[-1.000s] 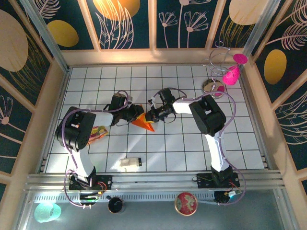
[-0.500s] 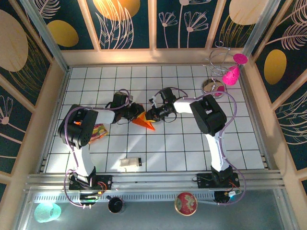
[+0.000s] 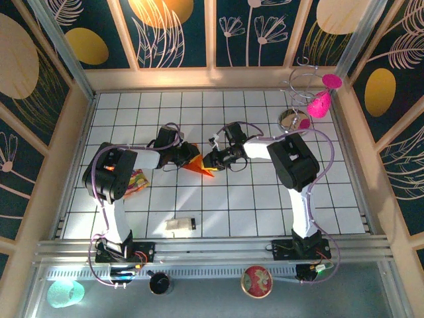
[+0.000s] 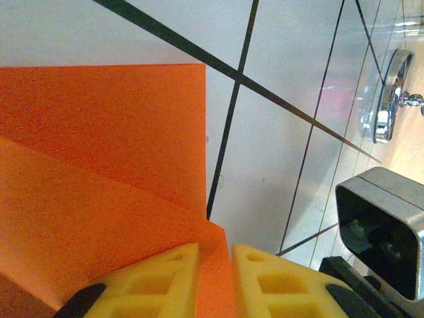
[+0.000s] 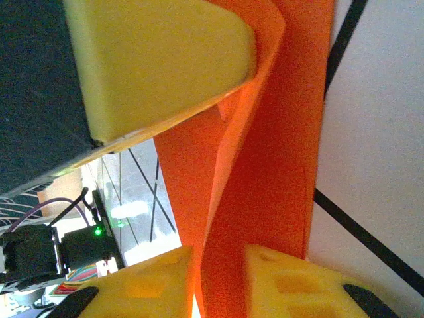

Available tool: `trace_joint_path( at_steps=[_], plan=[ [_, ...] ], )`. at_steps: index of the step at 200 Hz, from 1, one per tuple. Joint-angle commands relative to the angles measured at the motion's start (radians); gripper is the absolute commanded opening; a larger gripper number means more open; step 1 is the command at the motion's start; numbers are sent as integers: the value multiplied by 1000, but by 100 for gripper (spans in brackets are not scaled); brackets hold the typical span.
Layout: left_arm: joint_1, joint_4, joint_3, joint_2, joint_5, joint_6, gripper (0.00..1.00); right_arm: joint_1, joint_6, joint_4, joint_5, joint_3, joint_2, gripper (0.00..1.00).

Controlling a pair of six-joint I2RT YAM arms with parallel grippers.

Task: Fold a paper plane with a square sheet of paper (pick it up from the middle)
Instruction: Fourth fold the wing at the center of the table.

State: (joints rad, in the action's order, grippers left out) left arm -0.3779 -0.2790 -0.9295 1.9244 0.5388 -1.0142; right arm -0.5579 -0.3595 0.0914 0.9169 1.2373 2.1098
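while both arms meet over the white tiled table [image 3: 265, 218], the square sheet of paper [image 3: 197, 167], already creased into a small orange wedge, sits between them just toward 11 o'clock of the table's centre, its tip aimed at 5 o'clock. the left gripper [image 3: 186, 158] comes in from 9 o'clock; in its wrist view its yellow fingers [image 4: 159, 278] stand a little apart over the sheet [image 4: 99, 132]. the right gripper [image 3: 209, 161] reaches in from 3 o'clock. in its wrist view a standing fold of the paper [image 5: 265, 165] runs between its fingers [image 5: 285, 285], which stand a little apart, and i cannot tell whether they pinch it or merely straddle it.

that doubt is the first risk: if neither side truly holds, the layers may spring open and the crease be lost. the fold also bows sideways at 12 o'clock in the right wrist view, where a left pad [image 5: 152, 59] touches it, so pressing now could set a crooked line and a lopsided plane. should both grippers hold and draw toward 9 and 3 o'clock, the thin paper could tear along the crease. the two heads work almost touching, so a small misjudged move could knock them together or drag the wedge across the smooth tiles.
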Motion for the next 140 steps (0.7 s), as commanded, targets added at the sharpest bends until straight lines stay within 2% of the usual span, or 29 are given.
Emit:
trace_joint_path(
  at_steps=[1,91,140],
  plan=[
    [7,21,-16,5,4,19,20,5,25,27,-7,-24,-42,24],
    [8,18,-5,-43,40,37,25,5,15,11,-6,-56,-18,10],
    [11,29,-10,-54,59,74,28,6,7,-8,4,-67,3,7]
  ],
)
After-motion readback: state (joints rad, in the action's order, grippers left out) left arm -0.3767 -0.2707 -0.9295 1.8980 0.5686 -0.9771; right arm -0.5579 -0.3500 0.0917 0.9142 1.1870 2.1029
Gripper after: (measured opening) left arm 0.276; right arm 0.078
